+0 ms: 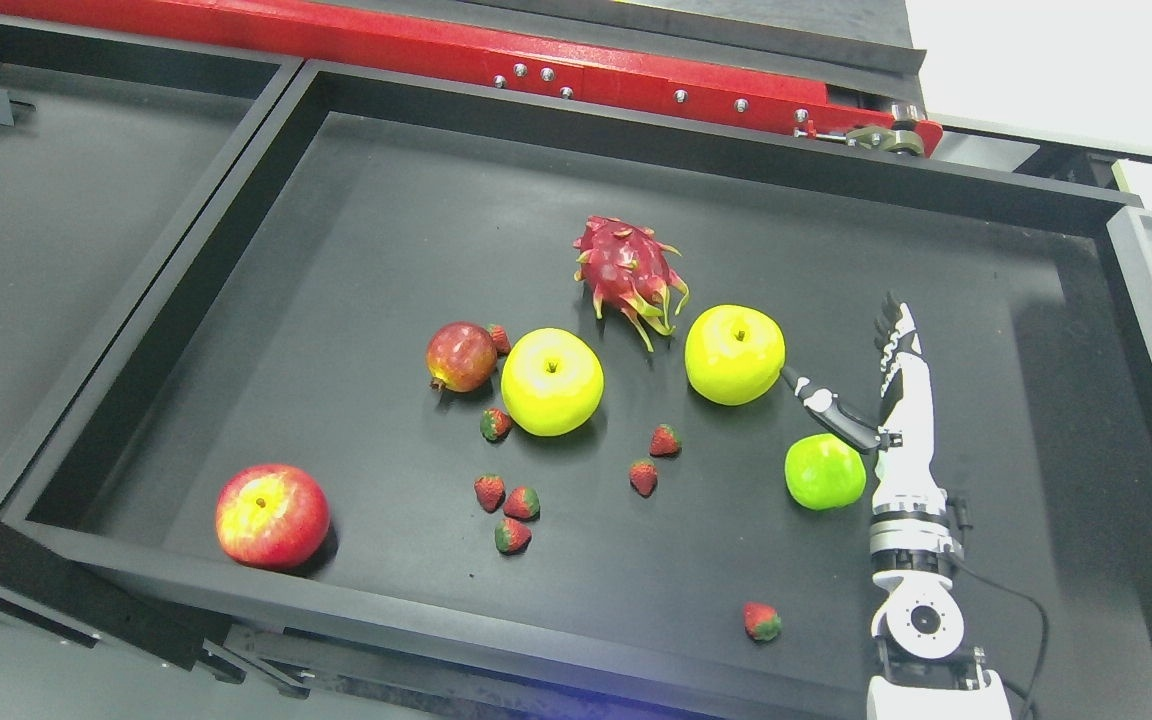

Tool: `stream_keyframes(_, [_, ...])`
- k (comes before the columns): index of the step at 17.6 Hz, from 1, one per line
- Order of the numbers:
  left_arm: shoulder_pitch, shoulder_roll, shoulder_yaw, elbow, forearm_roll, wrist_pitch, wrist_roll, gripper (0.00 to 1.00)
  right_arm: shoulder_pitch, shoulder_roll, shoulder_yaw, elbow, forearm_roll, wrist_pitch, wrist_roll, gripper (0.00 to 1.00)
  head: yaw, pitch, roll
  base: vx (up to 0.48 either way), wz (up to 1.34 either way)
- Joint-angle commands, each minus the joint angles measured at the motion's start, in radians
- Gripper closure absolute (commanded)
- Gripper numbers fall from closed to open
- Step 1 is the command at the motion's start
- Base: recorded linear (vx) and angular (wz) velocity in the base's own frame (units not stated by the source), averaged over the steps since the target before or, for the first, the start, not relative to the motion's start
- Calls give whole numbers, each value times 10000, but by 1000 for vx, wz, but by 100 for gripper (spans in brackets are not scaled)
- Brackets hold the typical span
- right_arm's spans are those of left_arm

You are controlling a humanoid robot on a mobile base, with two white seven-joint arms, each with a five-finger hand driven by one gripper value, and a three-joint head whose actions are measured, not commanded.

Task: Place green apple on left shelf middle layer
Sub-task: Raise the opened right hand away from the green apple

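Nowhere on the fruit or tray can any writing be read. The green apple [824, 471] is small, glossy and bright green, round with no clear long axis; its stem end cannot be made out. It lies on the black tray [386, 210] toward the right edge, nearer the front rim. Just beside it on the right, the right hand [891, 375] is released, fingers straight, thumb stretched over the apple toward a yellow apple [734, 354]. Behind that lies a dragon fruit [629, 272].
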Motion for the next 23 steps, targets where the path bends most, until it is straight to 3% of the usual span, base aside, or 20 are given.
stream_keyframes(1, [-215, 175, 0, 0, -3, -5, -9, 0, -372, -176, 434, 396, -841, -66, 73, 0, 0, 0, 0, 0, 0])
stream_keyframes(23, [-215, 175, 0, 0, -3, -5, -9, 0, -633, -176, 802, 366, -979, 26, -19, 0, 0, 0, 0, 0, 0])
